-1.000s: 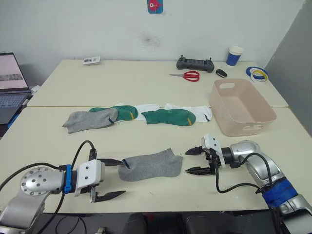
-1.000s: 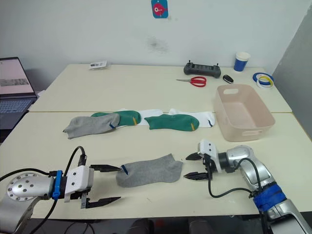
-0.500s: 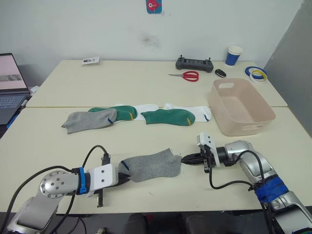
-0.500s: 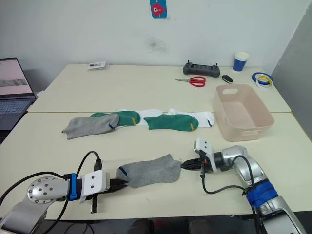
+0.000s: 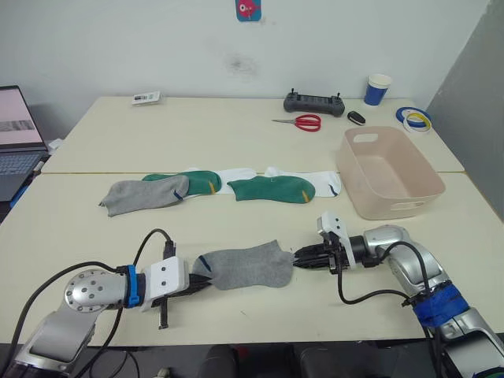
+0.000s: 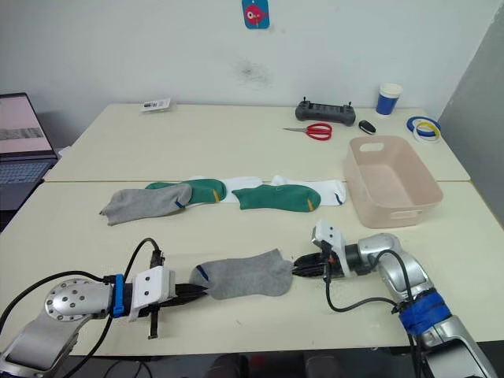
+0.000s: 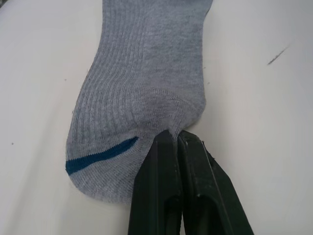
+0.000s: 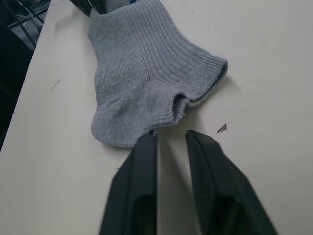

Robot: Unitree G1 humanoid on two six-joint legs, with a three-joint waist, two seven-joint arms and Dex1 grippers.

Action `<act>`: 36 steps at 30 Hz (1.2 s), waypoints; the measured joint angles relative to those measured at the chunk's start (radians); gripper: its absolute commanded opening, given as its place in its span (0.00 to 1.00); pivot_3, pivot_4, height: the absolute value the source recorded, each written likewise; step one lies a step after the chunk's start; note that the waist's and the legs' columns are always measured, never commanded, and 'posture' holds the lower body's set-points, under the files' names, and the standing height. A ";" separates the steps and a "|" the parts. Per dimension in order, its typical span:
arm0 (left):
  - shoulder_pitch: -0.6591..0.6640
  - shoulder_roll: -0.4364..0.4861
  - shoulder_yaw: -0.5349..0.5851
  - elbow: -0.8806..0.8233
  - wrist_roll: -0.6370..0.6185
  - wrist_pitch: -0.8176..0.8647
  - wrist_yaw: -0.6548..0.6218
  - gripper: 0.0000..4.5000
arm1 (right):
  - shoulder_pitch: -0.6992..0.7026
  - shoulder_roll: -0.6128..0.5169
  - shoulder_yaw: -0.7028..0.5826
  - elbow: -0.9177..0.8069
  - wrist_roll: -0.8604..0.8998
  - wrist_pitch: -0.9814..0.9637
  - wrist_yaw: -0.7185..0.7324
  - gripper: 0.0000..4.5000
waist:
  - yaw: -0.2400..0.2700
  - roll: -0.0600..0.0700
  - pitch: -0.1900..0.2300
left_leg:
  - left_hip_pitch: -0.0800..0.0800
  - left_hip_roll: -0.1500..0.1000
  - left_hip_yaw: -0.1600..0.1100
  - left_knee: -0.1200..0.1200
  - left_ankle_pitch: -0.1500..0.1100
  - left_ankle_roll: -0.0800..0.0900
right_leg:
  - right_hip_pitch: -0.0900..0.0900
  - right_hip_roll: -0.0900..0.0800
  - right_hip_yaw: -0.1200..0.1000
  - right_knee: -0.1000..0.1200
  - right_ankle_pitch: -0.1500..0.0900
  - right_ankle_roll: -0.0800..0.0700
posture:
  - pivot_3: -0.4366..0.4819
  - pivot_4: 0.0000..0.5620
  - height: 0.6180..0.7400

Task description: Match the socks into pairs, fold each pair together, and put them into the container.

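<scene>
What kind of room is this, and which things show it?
Probably an office or lab workroom, not a home: plain pale tables pushed together, an open laptop to the side, and a handheld controller, scissors and tape rolls at the back.

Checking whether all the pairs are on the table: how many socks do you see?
6. One grey sock lies near the front edge between both grippers; the other grey sock, two green socks and two white socks overlap in a row behind. None seems hidden.

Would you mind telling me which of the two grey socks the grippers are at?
The near grey sock, lying alone at the table's front edge between the left gripper and right gripper. The other grey sock lies farther back, overlapping a green sock.
</scene>
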 measured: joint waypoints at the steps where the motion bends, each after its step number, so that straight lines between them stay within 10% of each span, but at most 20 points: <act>1: 0.002 0.000 0.000 0.003 -0.003 -0.002 -0.007 0.00 | 0.001 -0.004 -0.001 -0.003 0.005 0.009 -0.002 0.51 | 0.000 0.000 0.000 | 0.000 0.000 0.000 0.000 0.000 0.000 | 0.000 0.000 0.000 0.000 0.000 0.000 | 0.48 0.27 1.00; 20: -0.044 0.005 -0.011 0.136 0.049 -0.165 -0.038 0.00 | 0.018 0.015 -0.005 -0.083 0.093 0.158 -0.059 0.51 | -0.001 0.000 0.000 | 0.000 0.000 0.000 0.000 0.000 0.000 | 0.000 0.000 0.000 0.000 0.000 0.000 | 0.48 0.27 1.00; 28: -0.042 0.002 -0.011 0.153 0.051 -0.200 -0.037 0.00 | 0.018 0.025 0.002 -0.082 0.083 0.137 -0.059 0.01 | -0.001 0.000 0.000 | 0.000 0.000 0.000 0.000 0.000 0.000 | 0.000 0.000 0.000 0.000 0.000 0.000 | 0.48 0.27 1.00; 36: -0.057 0.000 -0.021 0.199 0.064 -0.277 -0.041 0.00 | 0.023 0.004 0.002 -0.088 0.082 0.134 -0.042 0.01 | 0.000 0.000 0.000 | 0.000 0.000 0.000 0.000 0.000 0.000 | 0.000 0.000 0.000 0.000 0.000 0.000 | 0.48 0.27 1.00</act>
